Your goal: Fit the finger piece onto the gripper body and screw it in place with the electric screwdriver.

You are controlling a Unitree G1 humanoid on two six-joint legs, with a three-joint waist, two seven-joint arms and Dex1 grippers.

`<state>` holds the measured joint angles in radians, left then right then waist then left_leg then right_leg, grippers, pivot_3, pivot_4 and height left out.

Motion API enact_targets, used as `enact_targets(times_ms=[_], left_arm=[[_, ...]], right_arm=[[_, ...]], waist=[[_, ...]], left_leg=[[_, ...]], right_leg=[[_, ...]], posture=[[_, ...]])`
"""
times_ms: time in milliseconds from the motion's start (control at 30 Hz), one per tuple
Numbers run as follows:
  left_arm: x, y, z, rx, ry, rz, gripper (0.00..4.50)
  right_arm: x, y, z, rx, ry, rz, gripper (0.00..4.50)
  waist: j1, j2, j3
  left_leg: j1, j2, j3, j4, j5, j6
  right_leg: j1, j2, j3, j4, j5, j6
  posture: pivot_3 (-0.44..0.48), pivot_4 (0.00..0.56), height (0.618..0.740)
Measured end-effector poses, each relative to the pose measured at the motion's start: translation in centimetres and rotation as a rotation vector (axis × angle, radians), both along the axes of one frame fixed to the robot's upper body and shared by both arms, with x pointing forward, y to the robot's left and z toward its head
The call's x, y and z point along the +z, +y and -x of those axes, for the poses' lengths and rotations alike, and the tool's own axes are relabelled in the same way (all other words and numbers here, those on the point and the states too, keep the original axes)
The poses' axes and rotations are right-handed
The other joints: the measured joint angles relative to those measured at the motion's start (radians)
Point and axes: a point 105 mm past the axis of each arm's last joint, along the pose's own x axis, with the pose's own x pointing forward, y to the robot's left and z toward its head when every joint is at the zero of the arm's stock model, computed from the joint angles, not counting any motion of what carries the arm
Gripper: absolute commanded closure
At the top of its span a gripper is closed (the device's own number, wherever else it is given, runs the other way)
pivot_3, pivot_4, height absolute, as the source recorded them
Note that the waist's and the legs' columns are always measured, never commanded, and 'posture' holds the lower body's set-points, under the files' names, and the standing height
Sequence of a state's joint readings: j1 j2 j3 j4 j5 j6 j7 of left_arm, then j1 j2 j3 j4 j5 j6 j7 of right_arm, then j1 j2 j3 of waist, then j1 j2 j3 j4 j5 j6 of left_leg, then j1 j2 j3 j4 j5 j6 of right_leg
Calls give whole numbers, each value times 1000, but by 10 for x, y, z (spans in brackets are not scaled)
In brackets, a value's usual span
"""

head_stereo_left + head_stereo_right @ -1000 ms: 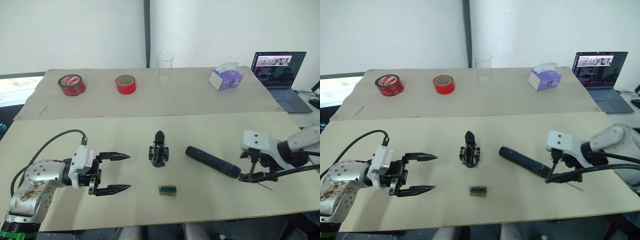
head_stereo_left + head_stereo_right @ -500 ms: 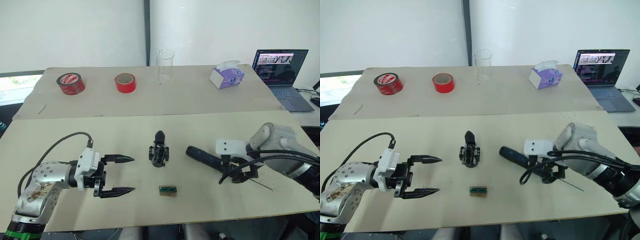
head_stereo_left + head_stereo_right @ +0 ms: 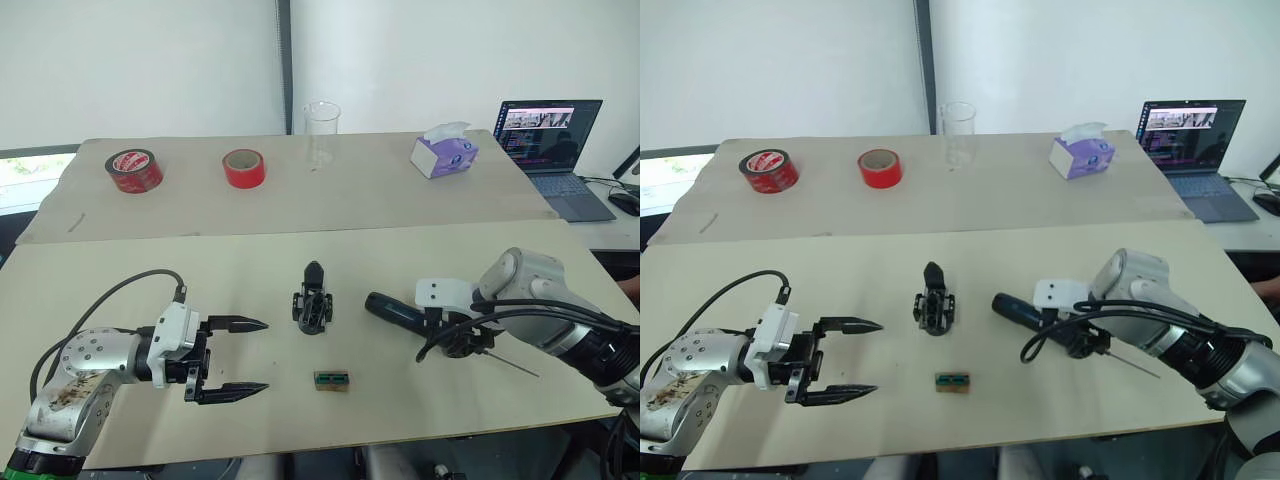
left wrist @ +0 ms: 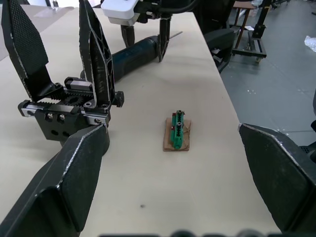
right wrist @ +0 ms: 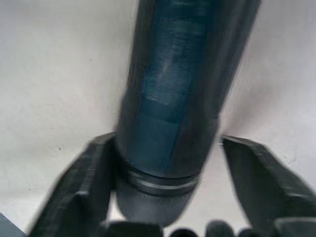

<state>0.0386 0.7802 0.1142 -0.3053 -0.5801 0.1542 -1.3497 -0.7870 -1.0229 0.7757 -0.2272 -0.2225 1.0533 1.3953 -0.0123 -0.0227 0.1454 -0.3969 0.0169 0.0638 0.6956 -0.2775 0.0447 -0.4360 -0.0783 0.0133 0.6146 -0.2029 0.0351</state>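
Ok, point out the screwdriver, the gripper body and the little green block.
screwdriver (image 3: 392, 311): left eye view, on its thick black barrel.
gripper body (image 3: 312, 312): left eye view, on the blocky base.
green block (image 4: 177, 131): left wrist view, on its green top.

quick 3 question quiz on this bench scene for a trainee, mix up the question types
1. True or false: the electric screwdriver lies on the table.
2. Which gripper straddles it? A) left gripper B) right gripper
3. Fill in: the small green block lies nearer the robot than the ____.

Key:
1. True.
2. B. Its fingers sit either side of the barrel, one of them not touching.
3. Gripper body.
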Motion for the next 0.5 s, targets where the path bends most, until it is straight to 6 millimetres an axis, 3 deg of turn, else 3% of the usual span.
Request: enact_targets(times_ms=[33, 67, 367, 500], left_arm=[[0, 0, 0, 0, 0, 0, 0], [0, 0, 0, 0, 0, 0, 0], [-1, 0, 0, -20, 1, -8, 0], [1, 3, -3, -13, -5, -15, 0]], right_arm=[[0, 0, 0, -4, -1, -2, 2526], [0, 2, 0, 1, -2, -4, 2567], [1, -2, 3, 17, -41, -36, 2567], [20, -5, 8, -90, -62, -195, 2567]], waist=[[0, 0, 0], [0, 0, 0], [0, -2, -1], [4, 2, 1]], left_leg=[[0, 0, 0, 0, 0, 0], [0, 0, 0, 0, 0, 0], [-1, 0, 0, 0, 0, 0], [-3, -1, 0, 0, 0, 0]], right_leg=[[0, 0, 0, 0, 0, 0], [0, 0, 0, 0, 0, 0], [-1, 0, 0, 0, 0, 0], [-2, -1, 0, 0, 0, 0]], posture=[[0, 150, 740], [0, 150, 740], [0, 150, 740], [0, 150, 740]])
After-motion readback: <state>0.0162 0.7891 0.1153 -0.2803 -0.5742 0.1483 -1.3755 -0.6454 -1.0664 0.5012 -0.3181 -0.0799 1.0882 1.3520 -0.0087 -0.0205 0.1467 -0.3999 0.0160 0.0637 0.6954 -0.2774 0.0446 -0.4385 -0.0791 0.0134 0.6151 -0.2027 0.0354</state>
